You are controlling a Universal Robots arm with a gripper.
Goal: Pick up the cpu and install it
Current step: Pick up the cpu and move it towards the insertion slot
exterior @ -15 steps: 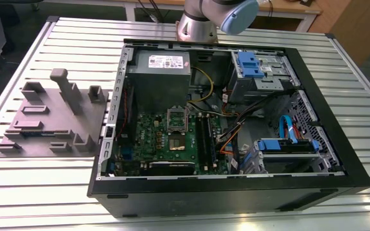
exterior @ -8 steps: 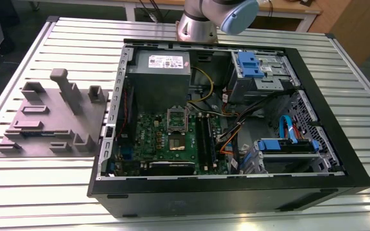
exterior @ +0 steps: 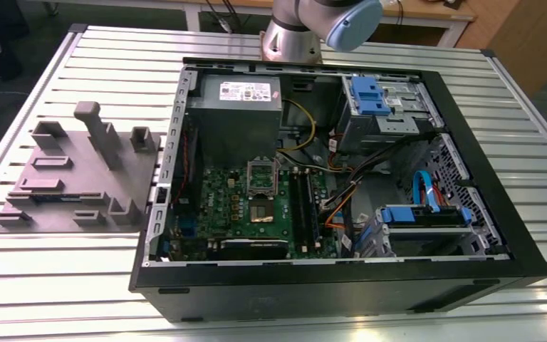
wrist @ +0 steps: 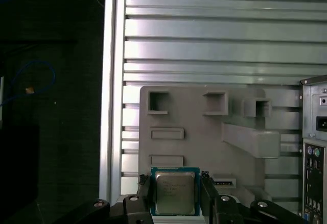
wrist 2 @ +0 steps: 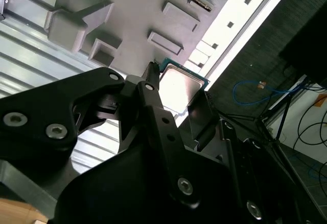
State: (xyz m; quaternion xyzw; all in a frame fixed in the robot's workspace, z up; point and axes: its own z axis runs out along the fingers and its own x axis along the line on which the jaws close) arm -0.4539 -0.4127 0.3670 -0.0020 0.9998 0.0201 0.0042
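Note:
The cpu [wrist: 174,189], a flat square chip with a silver top and green rim, sits between my gripper's [wrist: 176,199] two black fingers [wrist: 144,192], high above the grey moulded plate [wrist: 204,137]. In the second wrist view the cpu [wrist 2: 180,85] shows again, with the gripper [wrist 2: 176,101] shut on its edges. The exterior view has the open computer case [exterior: 464,149] with its green motherboard [exterior: 226,206] and the square socket [exterior: 262,175] near the board's middle. The arm's base [exterior: 298,32] stands behind the case.
The grey moulded plate [exterior: 74,178] with upright blocks lies on the slatted metal table [exterior: 45,285] at the exterior view's left of the case. Inside the case are a grey power supply [exterior: 240,107], blue drive brackets [exterior: 369,96] and loose cables [exterior: 350,192]. The table edge [wrist: 108,81] borders dark floor.

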